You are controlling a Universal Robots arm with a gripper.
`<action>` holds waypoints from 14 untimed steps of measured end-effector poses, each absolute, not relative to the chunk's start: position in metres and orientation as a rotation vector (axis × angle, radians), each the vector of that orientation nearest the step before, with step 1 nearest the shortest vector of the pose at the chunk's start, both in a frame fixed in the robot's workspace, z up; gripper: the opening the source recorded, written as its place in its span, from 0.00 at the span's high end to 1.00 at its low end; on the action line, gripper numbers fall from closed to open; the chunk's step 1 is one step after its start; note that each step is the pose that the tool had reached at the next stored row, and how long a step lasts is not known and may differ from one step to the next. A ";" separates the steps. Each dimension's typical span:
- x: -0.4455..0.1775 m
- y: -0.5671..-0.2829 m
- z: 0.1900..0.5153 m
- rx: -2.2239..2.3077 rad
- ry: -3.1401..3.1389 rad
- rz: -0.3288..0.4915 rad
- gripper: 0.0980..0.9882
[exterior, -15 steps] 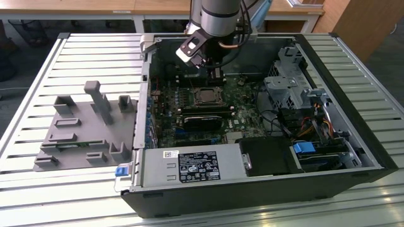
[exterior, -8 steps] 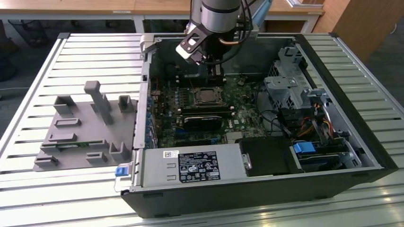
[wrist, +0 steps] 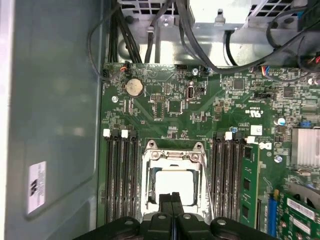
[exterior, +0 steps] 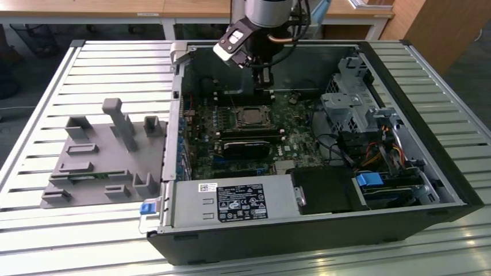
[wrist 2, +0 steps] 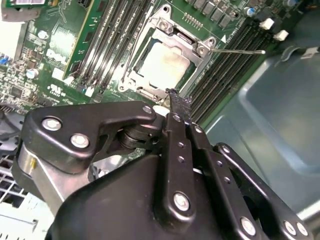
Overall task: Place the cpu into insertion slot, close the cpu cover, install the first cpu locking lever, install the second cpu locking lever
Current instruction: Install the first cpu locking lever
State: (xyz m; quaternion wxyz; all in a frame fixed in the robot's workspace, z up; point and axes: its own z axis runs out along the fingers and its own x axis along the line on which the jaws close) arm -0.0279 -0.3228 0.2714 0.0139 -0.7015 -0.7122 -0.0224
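In the second wrist view, the gripper [wrist 2: 175, 98] has its fingers pressed together and carries nothing, with the tips just beside the socket's edge. The cpu [wrist 2: 162, 64] lies seated, and the cpu cover [wrist 2: 172, 31] appears to be down around it. A thin lever rod [wrist 2: 239, 50] juts out sideways and looks unlatched. If the narrow tips catch it off-centre, I judge it could slip off the fingers and spring back, or the tips could scrape the board.

In the first wrist view, the gripper [wrist: 172, 199] hangs over the cpu [wrist: 172, 181], which shows through the cpu cover [wrist: 172, 156]. The memory slots [wrist: 120, 175] flank the socket closely, so a sideways push risks striking them.

In the exterior view, the gripper [exterior: 265, 86] stands at twelve o'clock from the insertion slot [exterior: 238, 113], inside the computer case [exterior: 307, 230]. The case rests on a slatted metal table [exterior: 69, 230], with a grey fixture [exterior: 100, 161] at nine o'clock from it and wooden desks [exterior: 115, 7] beyond.
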 end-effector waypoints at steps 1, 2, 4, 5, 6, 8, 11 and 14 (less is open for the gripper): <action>-0.028 -0.323 0.274 -2.184 -2.218 -0.070 0.98; -0.028 -0.323 0.276 -2.184 -2.218 -0.070 0.98; -0.028 -0.323 0.280 -2.184 -2.218 -0.070 0.98; -0.028 -0.323 0.281 -2.184 -2.218 -0.070 0.98; -0.028 -0.323 0.280 -2.181 -2.221 -0.070 0.98; -0.028 -0.323 0.280 -2.157 -2.244 -0.069 0.98; -0.028 -0.323 0.281 -2.093 -2.302 -0.068 0.98; -0.028 -0.323 0.281 -2.038 -2.350 -0.067 0.98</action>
